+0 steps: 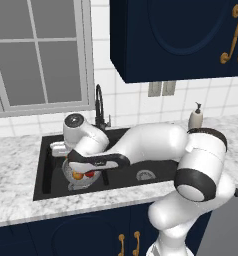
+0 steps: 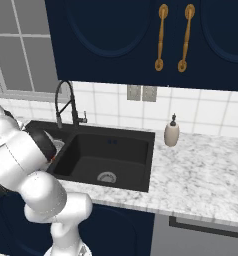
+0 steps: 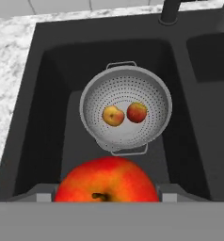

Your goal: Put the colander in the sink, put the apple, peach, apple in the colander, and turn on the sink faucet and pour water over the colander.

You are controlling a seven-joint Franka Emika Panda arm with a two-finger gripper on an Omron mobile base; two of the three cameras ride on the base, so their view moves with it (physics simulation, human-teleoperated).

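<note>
The silvery perforated colander point(image 3: 125, 110) stands in the left basin of the black sink point(image 3: 38, 94). Inside it lie the orange-yellow peach point(image 3: 113, 115) and a red apple point(image 3: 137, 112), side by side. My gripper point(image 3: 107, 195) hovers above the basin's near side, shut on a second, red-yellow apple point(image 3: 107, 179) with its stem toward the camera. In the left base view, the colander point(image 1: 73, 179) with its fruit shows under my forearm. The black gooseneck sink faucet point(image 1: 98, 102) rises behind the divider between the basins. Water is out of view.
The right basin with its steel drain point(image 1: 145, 175) lies beside the colander's basin. A soap dispenser point(image 2: 171, 132) stands on the marble counter point(image 2: 201, 170) right of the sink. Dark blue wall cabinets point(image 2: 141, 40) hang overhead, and a window point(image 1: 36, 50) is at the back left.
</note>
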